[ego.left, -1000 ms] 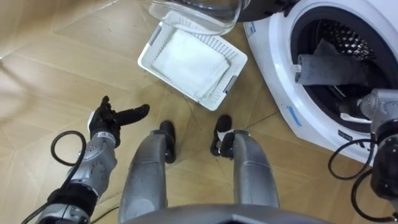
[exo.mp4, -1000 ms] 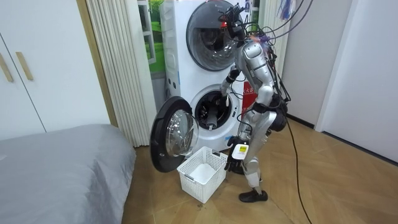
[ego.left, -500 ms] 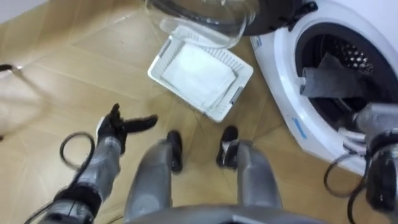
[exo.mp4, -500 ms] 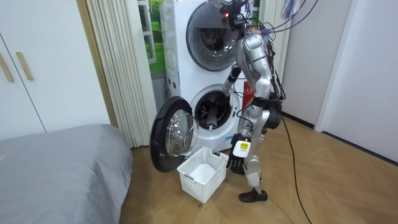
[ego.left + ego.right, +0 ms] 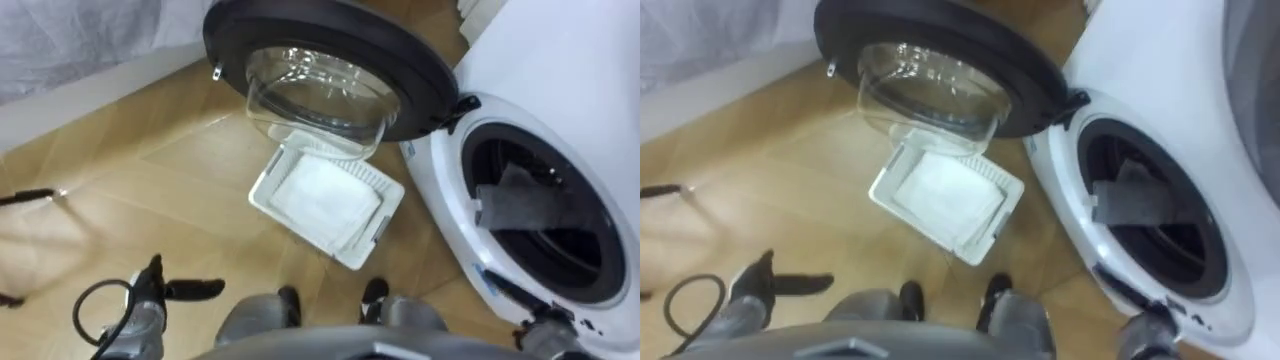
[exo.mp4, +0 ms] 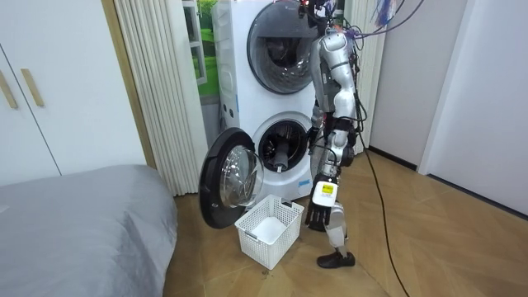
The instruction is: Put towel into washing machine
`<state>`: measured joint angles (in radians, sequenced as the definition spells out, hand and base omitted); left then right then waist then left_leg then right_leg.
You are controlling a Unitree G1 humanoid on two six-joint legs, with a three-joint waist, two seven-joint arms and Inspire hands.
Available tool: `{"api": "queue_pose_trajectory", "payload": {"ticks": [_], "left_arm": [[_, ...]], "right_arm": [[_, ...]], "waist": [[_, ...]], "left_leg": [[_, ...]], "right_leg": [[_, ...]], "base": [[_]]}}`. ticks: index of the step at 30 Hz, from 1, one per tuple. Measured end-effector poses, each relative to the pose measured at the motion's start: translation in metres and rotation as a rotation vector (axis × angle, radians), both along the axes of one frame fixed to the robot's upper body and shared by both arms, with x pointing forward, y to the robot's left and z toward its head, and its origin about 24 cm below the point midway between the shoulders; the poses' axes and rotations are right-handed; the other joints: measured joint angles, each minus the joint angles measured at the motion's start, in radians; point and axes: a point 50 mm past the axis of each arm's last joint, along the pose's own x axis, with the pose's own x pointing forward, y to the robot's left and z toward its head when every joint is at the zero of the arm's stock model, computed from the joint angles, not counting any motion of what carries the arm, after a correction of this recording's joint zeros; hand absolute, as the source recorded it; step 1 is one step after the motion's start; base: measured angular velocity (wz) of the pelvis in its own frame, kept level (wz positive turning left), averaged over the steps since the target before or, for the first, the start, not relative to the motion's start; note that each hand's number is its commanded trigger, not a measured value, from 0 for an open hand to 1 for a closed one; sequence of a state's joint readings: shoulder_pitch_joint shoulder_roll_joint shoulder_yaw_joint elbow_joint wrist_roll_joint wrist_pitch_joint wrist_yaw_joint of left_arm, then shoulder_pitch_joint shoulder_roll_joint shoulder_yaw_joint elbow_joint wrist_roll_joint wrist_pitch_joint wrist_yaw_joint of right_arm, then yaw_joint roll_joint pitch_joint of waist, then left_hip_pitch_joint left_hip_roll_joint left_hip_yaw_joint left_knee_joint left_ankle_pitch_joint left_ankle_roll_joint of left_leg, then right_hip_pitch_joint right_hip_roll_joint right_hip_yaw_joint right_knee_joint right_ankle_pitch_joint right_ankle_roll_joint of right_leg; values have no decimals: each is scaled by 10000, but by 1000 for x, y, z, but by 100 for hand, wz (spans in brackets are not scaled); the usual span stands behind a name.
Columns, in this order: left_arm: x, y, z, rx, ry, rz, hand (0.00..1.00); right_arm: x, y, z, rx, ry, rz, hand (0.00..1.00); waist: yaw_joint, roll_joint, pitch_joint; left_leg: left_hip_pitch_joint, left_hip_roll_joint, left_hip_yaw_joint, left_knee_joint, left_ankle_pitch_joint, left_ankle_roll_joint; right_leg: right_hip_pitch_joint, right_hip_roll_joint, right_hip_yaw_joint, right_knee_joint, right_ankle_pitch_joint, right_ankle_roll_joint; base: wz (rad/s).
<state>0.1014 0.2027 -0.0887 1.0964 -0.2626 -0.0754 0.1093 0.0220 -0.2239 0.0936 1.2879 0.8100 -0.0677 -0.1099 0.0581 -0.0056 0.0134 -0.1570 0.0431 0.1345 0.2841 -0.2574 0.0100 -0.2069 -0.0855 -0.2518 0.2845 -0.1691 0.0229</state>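
Grey towel (image 5: 528, 203) lies inside the washing machine (image 5: 560, 90); my left hand (image 5: 160, 290) hangs spread, well apart from it. My right hand (image 5: 548, 322) is set open.

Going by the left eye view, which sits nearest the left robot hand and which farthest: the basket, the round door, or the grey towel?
From the left robot hand, low on the left:
1. The basket, up and to its right.
2. The door, open, beyond the basket.
3. The grey towel, inside the washer, far right.
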Motion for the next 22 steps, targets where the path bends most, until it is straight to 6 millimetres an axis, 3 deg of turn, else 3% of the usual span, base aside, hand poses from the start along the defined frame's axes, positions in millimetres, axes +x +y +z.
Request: {"api": "queue_pose_trajectory", "payload": {"ticks": [9, 11, 21, 22], "left_arm": [[-22, -3, -3, 17, 381, -154, 0], [-25, -4, -3, 68, 378, -170, 0], [-46, -2, -6, 167, 989, 416, 0], [-46, -2, -6, 179, 1078, 424, 0]], "right_arm": [[1, 26, -7, 939, 102, 2938, 0], [2, 30, -8, 1015, 167, 3585, 0], [-4, 39, -11, 1231, 955, 5758, 0], [-4, 39, -11, 1212, 1059, 5949, 0]], "waist": [[-19, -8, -60], [-19, -20, -103], [49, -42, -72], [55, -38, -35]], "left_leg": [[1436, -4, -308, -505, -3, -20], [1574, -20, -352, -593, -3, -20], [2264, -33, -390, -875, 26, -54], [2363, -33, -376, -879, 26, -54]], "right_leg": [[1895, 155, -372, -897, 114, 116], [2054, 158, -419, -990, 126, 134], [2645, 211, -397, -1180, 116, 151], [2733, 215, -344, -1186, 115, 153]], "base": [[14], [8], [0], [-4]]}}
